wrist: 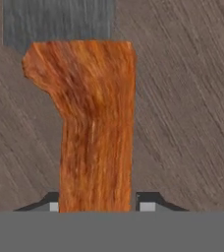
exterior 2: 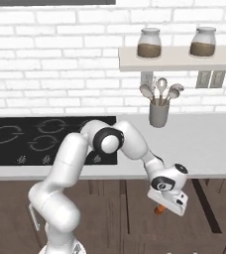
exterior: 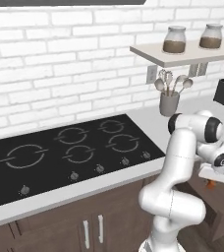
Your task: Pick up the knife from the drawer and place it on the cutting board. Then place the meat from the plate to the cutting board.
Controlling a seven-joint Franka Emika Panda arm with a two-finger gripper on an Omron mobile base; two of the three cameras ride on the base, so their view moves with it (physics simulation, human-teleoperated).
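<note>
Your tool (wrist: 97,204) sits low in drawer (wrist: 192,108), below counter (exterior 2: 199,144) edge. 2 fingers (wrist: 147,203) stand either side of knife (wrist: 97,128) handle, not yet closed on it. Grey blade points away, knife against drawer floor.

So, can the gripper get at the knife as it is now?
Probably yes: the gripper is already at the knife, a fingertip on each side of its orange-red handle, nothing between.

Between my fingers: the knife (wrist: 97,128) handle fills the gap, drawer floor (wrist: 192,108) bare either side.
Above me: counter (exterior 2: 204,144) edge overhangs.
Further back: utensil holder (exterior 2: 158,112) stands well clear.
</note>
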